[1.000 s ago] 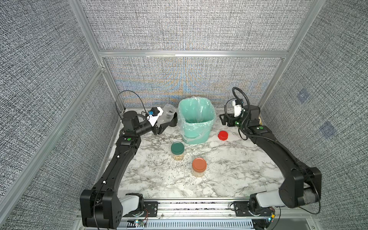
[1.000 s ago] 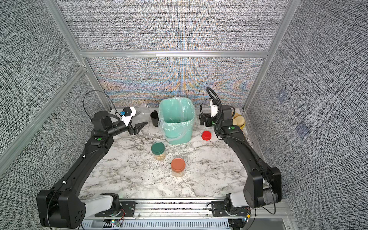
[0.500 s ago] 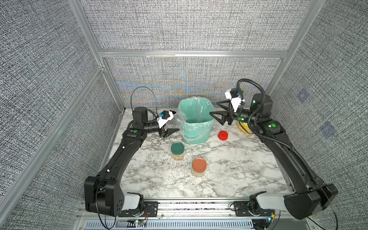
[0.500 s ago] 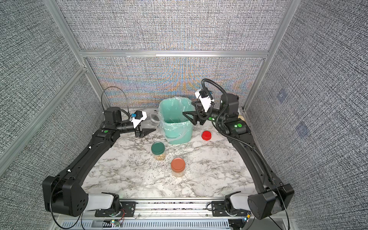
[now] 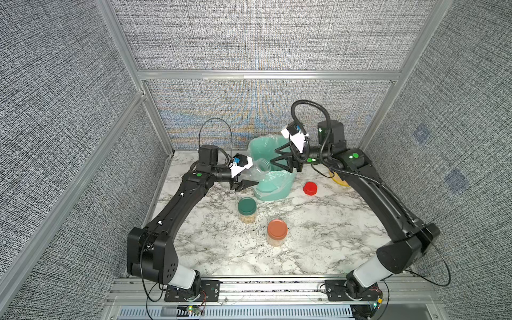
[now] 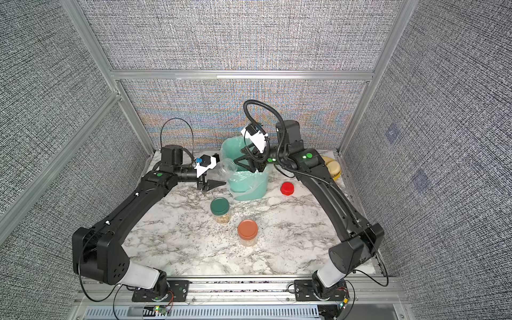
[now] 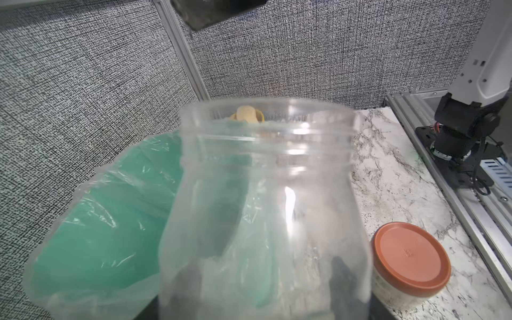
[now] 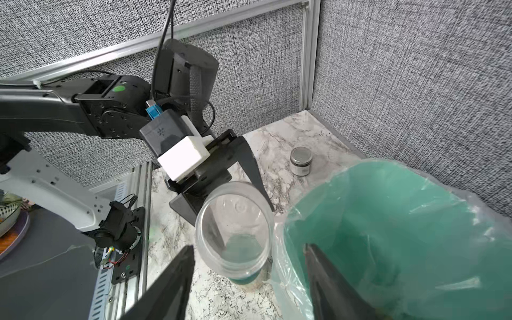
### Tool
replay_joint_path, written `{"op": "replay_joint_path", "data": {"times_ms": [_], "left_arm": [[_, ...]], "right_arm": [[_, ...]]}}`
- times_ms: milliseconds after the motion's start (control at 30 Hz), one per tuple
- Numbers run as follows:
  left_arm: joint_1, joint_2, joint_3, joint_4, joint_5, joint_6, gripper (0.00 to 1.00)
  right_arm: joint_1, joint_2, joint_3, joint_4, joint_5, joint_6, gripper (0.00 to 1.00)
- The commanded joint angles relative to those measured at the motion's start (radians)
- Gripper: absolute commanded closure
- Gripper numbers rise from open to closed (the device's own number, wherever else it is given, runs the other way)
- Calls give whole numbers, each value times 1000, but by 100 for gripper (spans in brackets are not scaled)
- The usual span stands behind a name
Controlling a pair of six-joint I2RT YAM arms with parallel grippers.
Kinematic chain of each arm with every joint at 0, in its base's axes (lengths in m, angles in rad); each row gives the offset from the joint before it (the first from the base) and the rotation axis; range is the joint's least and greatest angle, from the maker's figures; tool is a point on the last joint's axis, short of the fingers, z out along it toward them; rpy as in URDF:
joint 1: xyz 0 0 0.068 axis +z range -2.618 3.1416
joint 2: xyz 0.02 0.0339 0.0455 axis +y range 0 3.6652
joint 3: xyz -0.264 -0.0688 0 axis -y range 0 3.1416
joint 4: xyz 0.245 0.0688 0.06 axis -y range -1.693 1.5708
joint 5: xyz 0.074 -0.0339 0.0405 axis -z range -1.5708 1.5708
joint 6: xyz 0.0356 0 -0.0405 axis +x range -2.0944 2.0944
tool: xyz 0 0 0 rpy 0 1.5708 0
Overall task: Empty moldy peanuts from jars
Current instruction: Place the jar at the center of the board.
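My left gripper (image 5: 253,174) is shut on a clear lidless jar (image 5: 261,166), which looks empty and lies tilted with its mouth at the rim of the green lined bin (image 5: 273,181). In the left wrist view the jar (image 7: 266,207) fills the middle of the picture, and the fingers show only dimly through it. My right gripper (image 8: 248,247) stands open over the bin, a finger on each side of the jar's mouth (image 8: 234,230) and apart from it. Two lidded jars stand upright with peanuts (image 5: 247,219) inside: one with a green lid (image 5: 247,205), one terracotta (image 5: 277,230).
A loose red lid (image 5: 310,188) lies on the marble table (image 5: 318,221) right of the bin. A small silver-lidded tin (image 8: 301,161) stands by the back wall. Cream discs on a yellow dish (image 6: 331,167) sit at the back right corner.
The left arm has carried the jar from the back left to the bin's rim. The right arm has risen higher and swung over the bin to the jar's mouth, its jaws narrowing.
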Motion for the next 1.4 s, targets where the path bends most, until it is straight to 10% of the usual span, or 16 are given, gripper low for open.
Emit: {"op": "replay_joint_path", "data": {"times_ms": [0, 900, 967, 1000, 1033, 1367], "left_arm": [[-5, 3, 12, -16, 27, 24, 96], [-20, 29, 49, -49, 19, 61, 89], [-20, 29, 49, -49, 16, 59, 74], [-21, 28, 48, -50, 13, 59, 50], [-21, 26, 47, -55, 11, 65, 4], [-20, -7, 2, -50, -28, 72, 1]], "right_arm": [[7, 35, 27, -81, 35, -34, 40], [47, 147, 140, -218, 39, -56, 100], [44, 143, 141, -211, 47, -47, 100], [40, 139, 138, -202, 48, -37, 100], [32, 134, 136, -192, 44, -27, 100], [-83, 36, 84, -117, -5, 44, 100]]}}
